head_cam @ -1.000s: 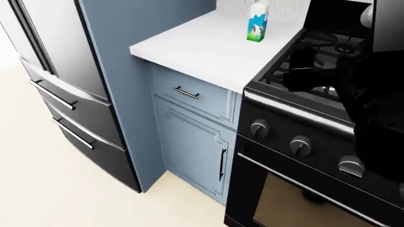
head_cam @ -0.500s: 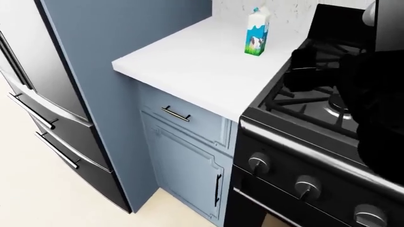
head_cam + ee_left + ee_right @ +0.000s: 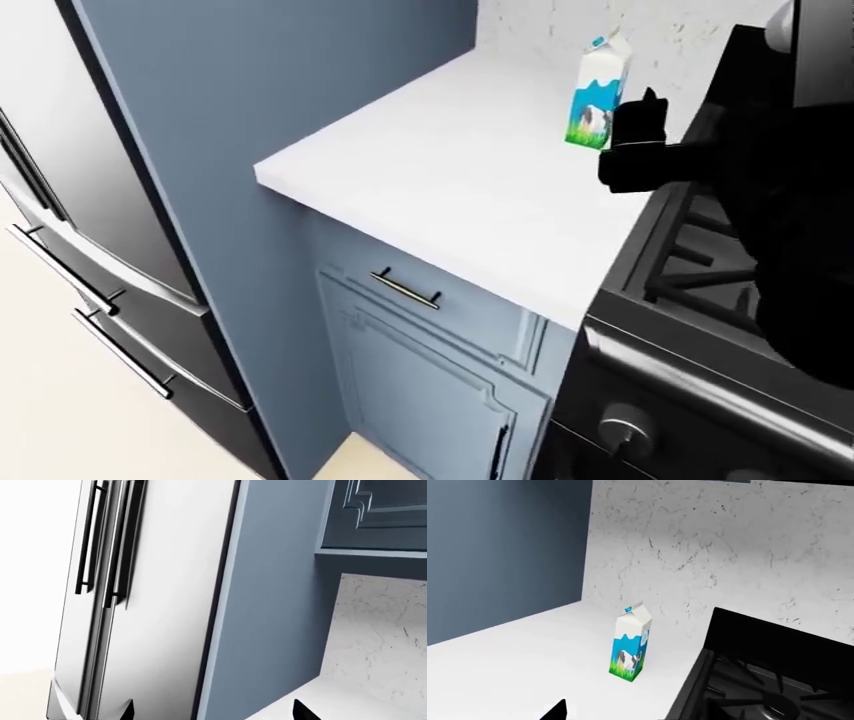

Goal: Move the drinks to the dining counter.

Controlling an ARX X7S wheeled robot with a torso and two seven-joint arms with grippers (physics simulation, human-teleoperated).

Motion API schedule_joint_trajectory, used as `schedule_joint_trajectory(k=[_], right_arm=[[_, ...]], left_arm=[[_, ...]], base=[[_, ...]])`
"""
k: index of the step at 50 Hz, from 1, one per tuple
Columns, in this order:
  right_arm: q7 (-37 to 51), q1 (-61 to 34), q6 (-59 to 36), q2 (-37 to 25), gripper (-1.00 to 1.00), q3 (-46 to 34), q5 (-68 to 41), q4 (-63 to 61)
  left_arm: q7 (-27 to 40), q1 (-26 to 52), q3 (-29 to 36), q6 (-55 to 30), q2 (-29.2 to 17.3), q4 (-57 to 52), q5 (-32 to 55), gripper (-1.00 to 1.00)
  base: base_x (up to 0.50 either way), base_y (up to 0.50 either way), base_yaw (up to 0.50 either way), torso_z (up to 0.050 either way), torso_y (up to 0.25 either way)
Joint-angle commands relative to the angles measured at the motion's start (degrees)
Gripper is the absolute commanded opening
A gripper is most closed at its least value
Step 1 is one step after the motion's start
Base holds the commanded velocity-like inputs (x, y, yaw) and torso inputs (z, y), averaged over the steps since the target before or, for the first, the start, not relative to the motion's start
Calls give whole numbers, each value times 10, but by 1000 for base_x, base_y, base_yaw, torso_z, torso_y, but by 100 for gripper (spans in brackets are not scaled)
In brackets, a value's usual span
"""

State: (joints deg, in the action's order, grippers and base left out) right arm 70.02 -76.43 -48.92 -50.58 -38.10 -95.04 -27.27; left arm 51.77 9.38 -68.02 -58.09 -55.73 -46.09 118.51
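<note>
Kitchen corner here: a white worktop (image 3: 454, 160) over light-blue cabinets, with a fridge (image 3: 80, 250) on one side and a black stove (image 3: 694, 290) on the other. That's not the dining counter, so anything standing on it has to travel.

Head view: the carton (image 3: 598, 92) stands upright near the back of the worktop, close to the stove edge and the speckled backsplash (image 3: 561, 25). The right arm comes in over the stove, and its hand (image 3: 635, 150) is still well short of the carton. It looks apart from it, not around it, though the dark shape partly overlaps the carton's lower edge in this view. Can't tell whether that hand is open or closed, it's just a black blob from here. My guess is it's lining up for a side grab.

Left wrist view: only the fridge doors, the blue side panel (image 3: 273, 605) and a bit of backsplash. Two dark finger tips poke in at the frame edge, spread well apart with nothing between them, so the left hand reads as open and idle.

Right wrist view: carton dead ahead, upright, free on the worktop, stove grate beside it. Two dark tips show at the edge, spread well apart, so the grip is open. No can or bottle anywhere.
</note>
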Motion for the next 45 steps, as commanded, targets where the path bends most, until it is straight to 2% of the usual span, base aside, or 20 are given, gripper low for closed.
schedule_joint_trajectory(k=[1,6,12,18,19,28,42,45], right_arm=[[-3,-4,-4,3,100,-4,2,1],[6,-6,-10,5,100,-8,-4,6],[1,-4,-7,3,100,-7,4,1],[1,0,-2,1,100,-5,5,1],[-7,13,21,-1,100,9,2,-1],[-2,11,17,-5,100,7,3,-3],[-6,3,6,5,100,-3,5,4],[-7,1,4,6,100,-4,7,5]], left_arm=[[-4,-6,-14,-9,7,0,1,100],[-7,-5,-12,-8,9,0,-1,100],[-11,-3,-2,-9,13,-2,-10,100],[-12,-6,-8,-12,15,-2,-9,100],[-11,-7,-8,-12,15,-1,-10,100],[-11,-9,-11,-13,16,-2,-8,100],[-17,-9,-8,-14,19,-1,-14,100],[-18,-10,-10,-16,22,-2,-16,100]], base=[[412,284,0,0,0],[412,284,0,0,2],[13,9,0,0,2],[327,392,0,0,0],[0,0,0,0,0],[35,18,0,0,1],[506,109,0,0,1],[0,0,0,0,4]])
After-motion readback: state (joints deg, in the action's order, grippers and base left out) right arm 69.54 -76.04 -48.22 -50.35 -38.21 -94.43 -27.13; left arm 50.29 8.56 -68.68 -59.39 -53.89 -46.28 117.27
